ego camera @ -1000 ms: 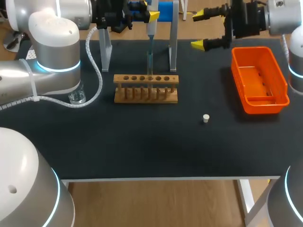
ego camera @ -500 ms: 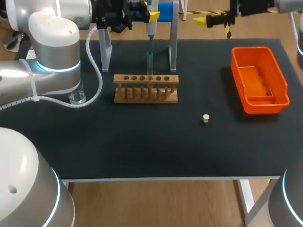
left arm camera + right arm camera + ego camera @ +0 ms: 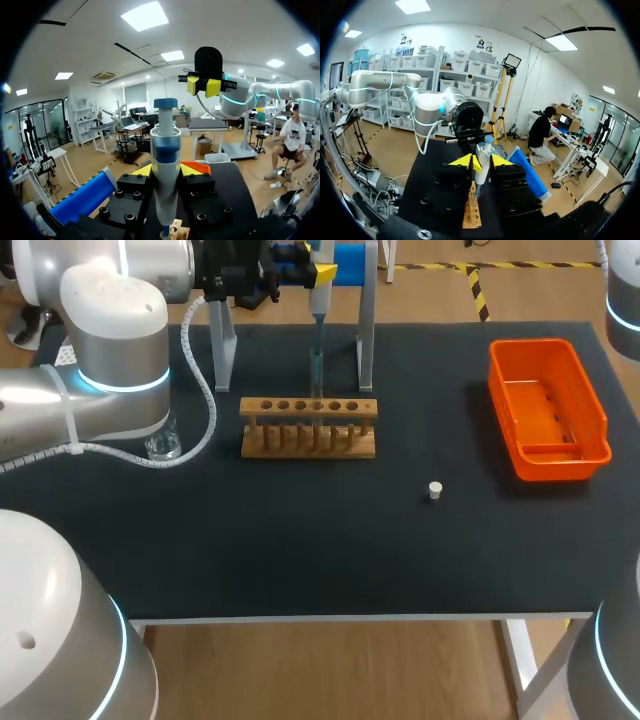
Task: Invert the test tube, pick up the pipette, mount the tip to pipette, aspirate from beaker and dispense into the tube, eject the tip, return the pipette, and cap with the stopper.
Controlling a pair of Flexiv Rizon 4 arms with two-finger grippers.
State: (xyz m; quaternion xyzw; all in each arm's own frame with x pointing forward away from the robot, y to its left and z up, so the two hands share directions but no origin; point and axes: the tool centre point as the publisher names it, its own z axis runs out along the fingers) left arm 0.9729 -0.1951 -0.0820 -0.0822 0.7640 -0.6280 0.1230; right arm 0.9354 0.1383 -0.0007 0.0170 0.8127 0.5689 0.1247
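My left gripper (image 3: pixel 318 273) (image 3: pixel 166 170) is shut on the white and blue pipette (image 3: pixel 318 302) (image 3: pixel 164 165) and holds it upright at the back of the table. The pipette's thin tip (image 3: pixel 316 368) points down at the wooden tube rack (image 3: pixel 308 427). A clear test tube stands in the rack. The small white stopper (image 3: pixel 435 490) lies on the black mat, right of the rack. The glass beaker (image 3: pixel 163 445) stands by my left arm. My right gripper (image 3: pixel 202 86) (image 3: pixel 481 162) hangs high across from the pipette, out of the head view, fingertips close together and holding nothing.
An orange bin (image 3: pixel 548 408) lies at the right side of the table. A metal stand (image 3: pixel 366 330) straddles the pipette behind the rack. My left arm's white cable (image 3: pixel 205 390) loops down beside the rack.
My right gripper went up and back out of the head view and its fingers closed from wide open. The left arm and the pipette stayed still.
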